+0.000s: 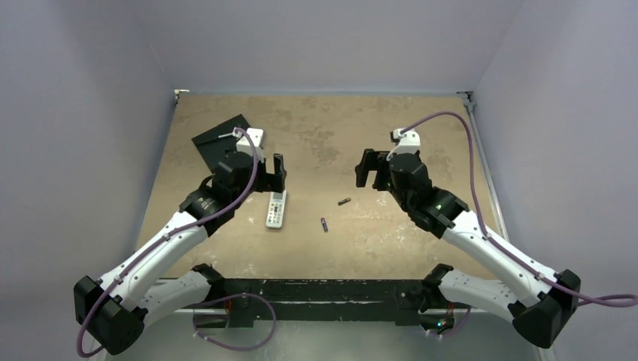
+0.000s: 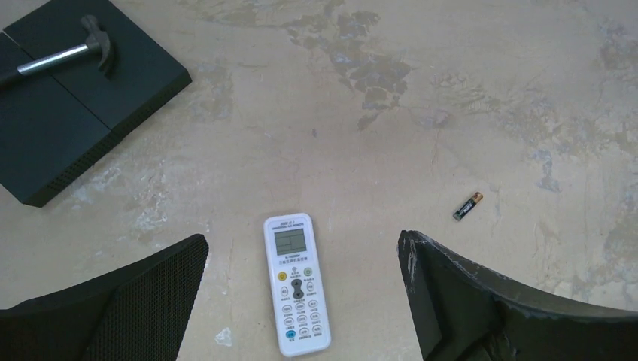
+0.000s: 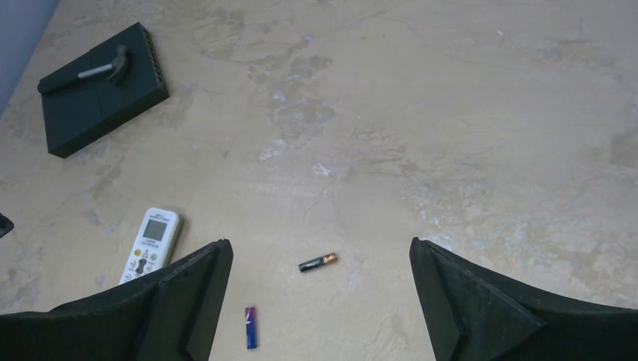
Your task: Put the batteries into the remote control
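Soft, even light is washing the worktop (image 2: pixel 451 90); shadows are lying faint; top cam is looking dimmer, wrist cams sharp.

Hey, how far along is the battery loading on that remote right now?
Nothing looks done yet. The remote control lies face up with its buttons showing, so its back is hidden. The gold-tinted battery and the purple battery lie loose on the table. Nothing is in hand: the left claw and the right claw are open and empty. Still left, probably: turn the remote over and fit both batteries.
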Controlling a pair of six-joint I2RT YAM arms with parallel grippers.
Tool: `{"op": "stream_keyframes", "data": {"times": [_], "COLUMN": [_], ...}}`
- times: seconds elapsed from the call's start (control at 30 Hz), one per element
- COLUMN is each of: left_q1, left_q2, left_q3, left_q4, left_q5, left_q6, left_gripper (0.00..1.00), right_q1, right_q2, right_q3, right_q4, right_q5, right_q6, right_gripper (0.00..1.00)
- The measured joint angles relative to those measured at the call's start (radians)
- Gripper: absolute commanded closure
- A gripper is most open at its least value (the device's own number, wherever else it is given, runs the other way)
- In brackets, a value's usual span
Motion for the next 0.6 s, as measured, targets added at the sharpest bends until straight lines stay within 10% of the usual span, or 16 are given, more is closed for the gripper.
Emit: {"op": "stream_keyframes", "data": {"times": [0.6], "left_q1": [0.000], "left_q2": [0.164], "left_q3": [0.122], "left_q4": [-0.203], "left_q5": [-0.048], "left_q6": [-0.117], "left_gripper": [0.06], "right_q1": [0.000], "right_q2": [-0.011], "right_q3": [0.057], "right_q4": [-0.182], "right_q5": [-0.109], "right_q6": [-0.045], "right_gripper": [0.01]}}
